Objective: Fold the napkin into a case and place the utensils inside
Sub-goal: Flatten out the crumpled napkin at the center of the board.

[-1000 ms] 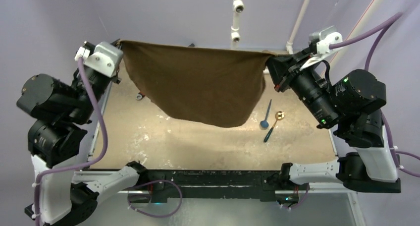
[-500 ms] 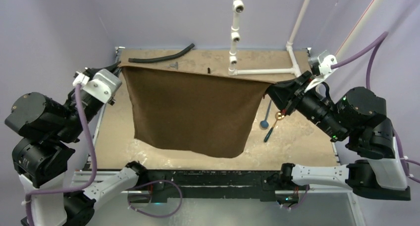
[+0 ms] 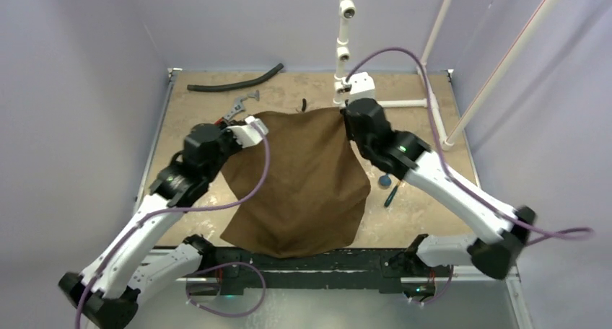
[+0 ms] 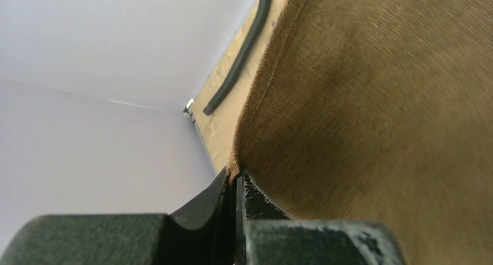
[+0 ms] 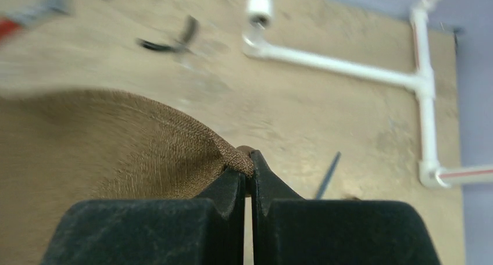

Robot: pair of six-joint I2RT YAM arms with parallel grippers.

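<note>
The dark-brown napkin (image 3: 303, 188) hangs from both grippers over the middle of the table, its near edge at the front rim. My left gripper (image 3: 261, 120) is shut on its far left corner, and the left wrist view shows cloth (image 4: 378, 102) pinched between the tips (image 4: 235, 175). At the far right corner my right gripper (image 3: 341, 112) is shut as well, with the hem (image 5: 116, 143) bunched in its jaws (image 5: 247, 160). The utensils lie right of the napkin: a blue spoon (image 3: 385, 179) and a dark thin piece (image 3: 390, 195), both partly hidden under the right arm. The blue spoon's handle also shows in the right wrist view.
A black hose (image 3: 234, 81) lies along the far edge. The red-handled wrench (image 3: 238, 109) and small black pliers (image 3: 304, 105) sit just beyond the napkin. A white pipe frame (image 3: 393, 104) stands at the far right. Purple walls close in the sides.
Both arms have swung down from holding the napkin stretched high and wide. The grippers have come closer together over the far middle, and the cloth now hangs lower over the table.
</note>
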